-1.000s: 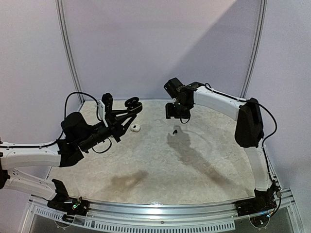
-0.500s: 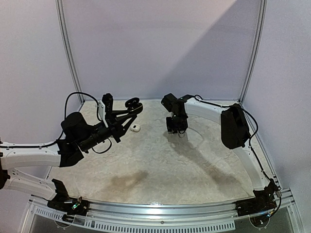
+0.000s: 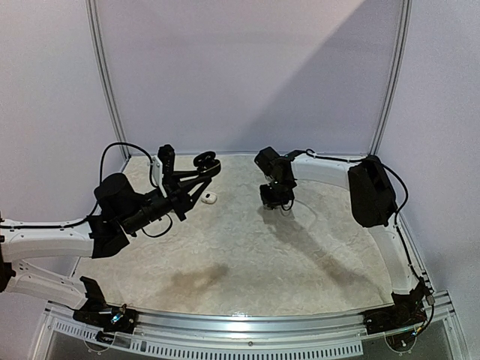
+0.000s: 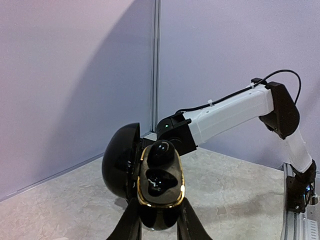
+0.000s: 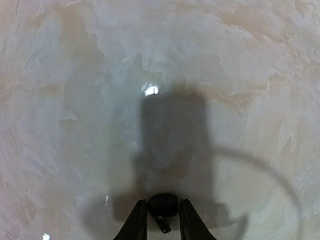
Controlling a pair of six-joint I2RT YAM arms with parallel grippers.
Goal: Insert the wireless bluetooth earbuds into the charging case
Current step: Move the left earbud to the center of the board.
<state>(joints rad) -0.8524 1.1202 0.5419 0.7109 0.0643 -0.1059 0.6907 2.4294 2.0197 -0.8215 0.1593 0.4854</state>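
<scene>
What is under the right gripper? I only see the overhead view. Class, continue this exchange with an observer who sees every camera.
Observer: A small black loose earbud lies on the table between the fingers of the right gripper. I cannot tell whether they touch it.
Operator: Is anything in the case?
Observer: Yes. The left gripper holds the case open, and a black seated earbud sits in its far well.
</scene>
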